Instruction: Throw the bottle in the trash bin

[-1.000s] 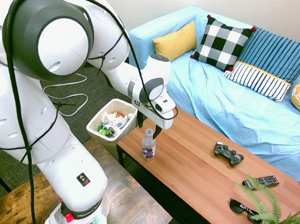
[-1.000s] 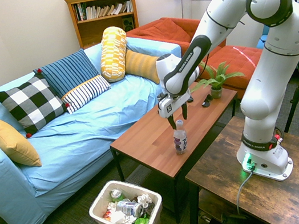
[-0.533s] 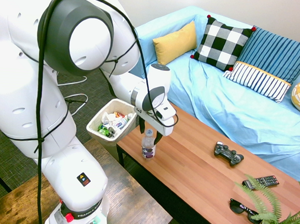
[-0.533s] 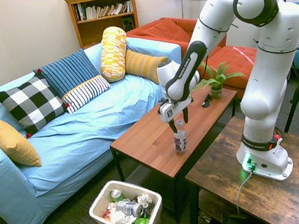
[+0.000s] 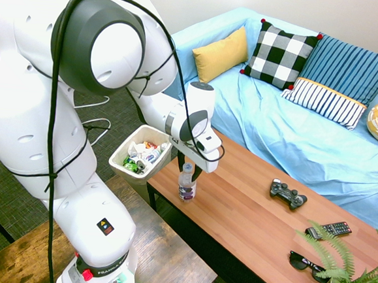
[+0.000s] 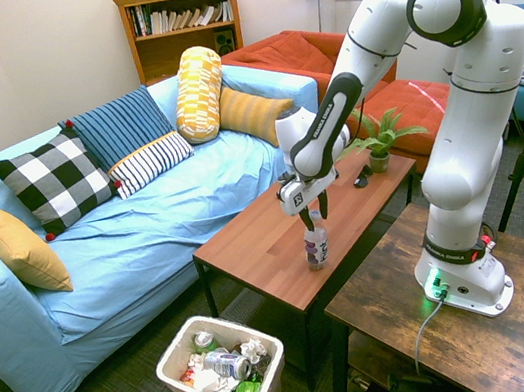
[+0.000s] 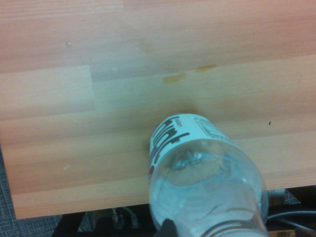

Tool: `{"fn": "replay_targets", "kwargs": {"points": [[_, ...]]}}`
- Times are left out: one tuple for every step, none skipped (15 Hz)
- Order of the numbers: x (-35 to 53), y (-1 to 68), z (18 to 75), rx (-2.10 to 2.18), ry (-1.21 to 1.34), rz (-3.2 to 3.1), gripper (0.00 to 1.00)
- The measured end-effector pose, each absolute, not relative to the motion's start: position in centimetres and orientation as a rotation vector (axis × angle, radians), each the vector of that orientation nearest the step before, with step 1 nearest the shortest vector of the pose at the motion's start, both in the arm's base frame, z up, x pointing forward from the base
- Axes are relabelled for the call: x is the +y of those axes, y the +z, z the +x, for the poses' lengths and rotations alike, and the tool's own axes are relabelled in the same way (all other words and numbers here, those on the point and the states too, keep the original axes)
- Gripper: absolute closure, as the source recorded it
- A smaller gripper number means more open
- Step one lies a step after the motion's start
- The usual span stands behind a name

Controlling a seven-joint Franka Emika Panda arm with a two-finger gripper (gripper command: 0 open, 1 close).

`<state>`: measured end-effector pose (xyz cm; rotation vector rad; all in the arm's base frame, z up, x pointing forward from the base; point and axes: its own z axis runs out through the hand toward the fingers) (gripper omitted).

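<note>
Standing upright near the corner of the wooden bench (image 6: 270,240), the bottle (image 6: 316,241) has not left the surface yet — the task looks to be at its grasping step. The claw (image 6: 312,215) is down around the bottle's neck, a dark finger on either side of the cap, spread only a little wider than the neck; whether the pads already touch the plastic I cannot tell. In the first exterior view the claw (image 5: 187,169) sits at centre frame, right over the bottle (image 5: 186,184). Left to do, as I judge it: pinch, lift, carry past the bench edge and let go over the trash bin (image 6: 273,389), which stands on the floor at lower left of the second exterior view — already partly filled with litter. In the wrist view the bottle (image 7: 207,173) shows a white label with bold dark lettering, too foreshortened to read. The arm's base reads "FRANKA".
</note>
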<state>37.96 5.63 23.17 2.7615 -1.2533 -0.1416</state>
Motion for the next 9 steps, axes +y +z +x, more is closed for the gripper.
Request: {"fn": "replay_targets", "kwargs": {"points": [[5.6, 23.2, 38.0, -1.253, -0.141, 2.762, 1.0], [5.7, 23.2, 38.0, -1.253, -0.14, 2.763, 1.0], [5.7, 23.2, 38.1, -1.253, -0.139, 2.764, 1.0], [5.8, 23.3, 38.3, -1.251, -0.136, 2.766, 1.0], [6.0, 23.4, 38.5, -1.246, -0.131, 2.77, 1.0], [6.3, 23.6, 38.6, -1.237, -0.123, 2.778, 1.0], [6.9, 24.0, 38.8, -1.228, -0.107, 2.787, 1.0], [7.7, 24.7, 38.9, -1.213, -0.082, 2.803, 1.0], [9.3, 25.7, 39.1, -1.185, -0.037, 2.832, 1.0]]}}
